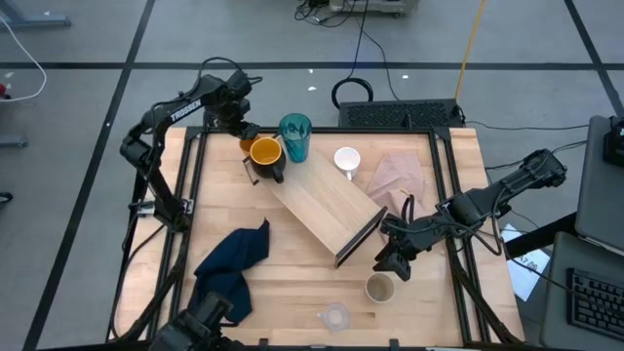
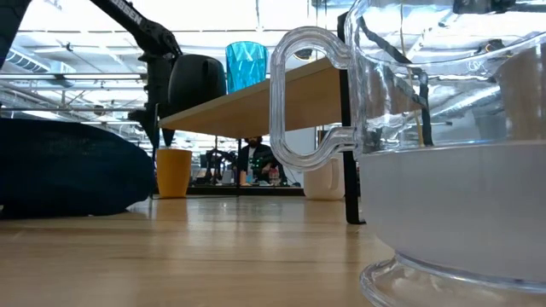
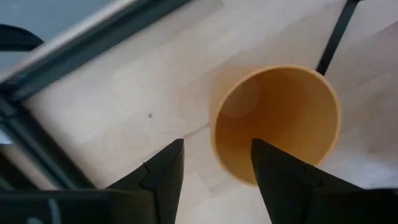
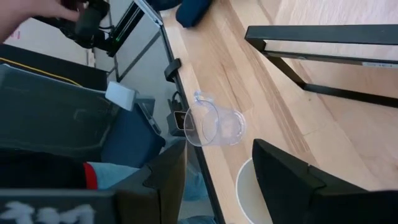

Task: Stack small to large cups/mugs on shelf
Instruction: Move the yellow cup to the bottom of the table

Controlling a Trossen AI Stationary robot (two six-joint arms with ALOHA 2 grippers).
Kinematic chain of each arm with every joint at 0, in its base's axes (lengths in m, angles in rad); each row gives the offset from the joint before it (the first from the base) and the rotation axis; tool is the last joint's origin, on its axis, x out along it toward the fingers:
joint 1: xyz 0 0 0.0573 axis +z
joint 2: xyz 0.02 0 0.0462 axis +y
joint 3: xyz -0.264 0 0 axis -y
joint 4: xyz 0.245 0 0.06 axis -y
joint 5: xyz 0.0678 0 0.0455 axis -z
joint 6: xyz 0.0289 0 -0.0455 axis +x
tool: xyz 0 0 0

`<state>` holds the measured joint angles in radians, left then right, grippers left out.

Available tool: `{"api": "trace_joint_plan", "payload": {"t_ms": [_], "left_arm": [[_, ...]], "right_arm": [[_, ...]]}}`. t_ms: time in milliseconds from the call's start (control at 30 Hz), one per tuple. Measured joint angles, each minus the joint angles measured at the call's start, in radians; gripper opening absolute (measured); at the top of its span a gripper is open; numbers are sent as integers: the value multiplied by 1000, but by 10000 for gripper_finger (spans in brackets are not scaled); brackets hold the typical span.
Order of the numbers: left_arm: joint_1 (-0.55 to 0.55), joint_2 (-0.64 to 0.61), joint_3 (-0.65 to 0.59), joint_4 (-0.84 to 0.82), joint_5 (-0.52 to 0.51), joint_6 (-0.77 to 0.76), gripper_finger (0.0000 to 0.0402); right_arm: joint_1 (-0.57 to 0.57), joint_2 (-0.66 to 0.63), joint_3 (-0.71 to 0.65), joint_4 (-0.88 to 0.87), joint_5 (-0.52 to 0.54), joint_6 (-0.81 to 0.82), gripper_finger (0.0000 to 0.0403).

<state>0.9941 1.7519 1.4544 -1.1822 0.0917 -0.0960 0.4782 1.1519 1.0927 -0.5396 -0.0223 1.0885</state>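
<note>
My left gripper (image 1: 240, 133) hangs open, pointing down, over the small orange cup (image 3: 277, 124), which stands upright on the table (image 1: 292, 292) at its far left; the cup's near rim lies below the gap between the fingers. A yellow-orange mug (image 1: 265, 154) and a teal tumbler (image 1: 294, 136) stand on the far-left end of the shelf (image 1: 327, 207). The white mug (image 1: 347, 161) stands beyond the shelf. My right gripper (image 1: 392, 259) hovers open above the beige cup (image 1: 380, 288), with the clear cup (image 4: 214, 127) farther toward the near edge.
The shelf lies slantwise across the table's middle on dark end supports (image 4: 323, 37). A navy cloth (image 1: 234, 265) is heaped at the near left and a pinkish cloth (image 1: 398, 175) lies at the far right. A black frame rail (image 3: 74, 68) runs close by the orange cup.
</note>
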Motion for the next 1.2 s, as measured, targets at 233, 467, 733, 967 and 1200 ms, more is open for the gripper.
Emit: {"api": "trace_joint_plan", "payload": {"t_ms": [233, 467, 733, 967, 1200], "left_arm": [[-31, 41, 0, 10, -5, 4, 186], [-53, 71, 0, 8, -14, 73, 171], [-87, 73, 0, 3, -39, 231, 14], [-88, 72, 3, -48, -132, 326, 6], [-41, 12, 3, -85, -190, 348, 3]], "right_arm": [[0, 0, 0, 0, 0, 18, 173], [0, 0, 0, -2, 0, 18, 173], [0, 0, 0, -2, 0, 16, 173], [0, 0, 0, -2, 0, 17, 173], [0, 0, 0, -2, 0, 14, 173]]}}
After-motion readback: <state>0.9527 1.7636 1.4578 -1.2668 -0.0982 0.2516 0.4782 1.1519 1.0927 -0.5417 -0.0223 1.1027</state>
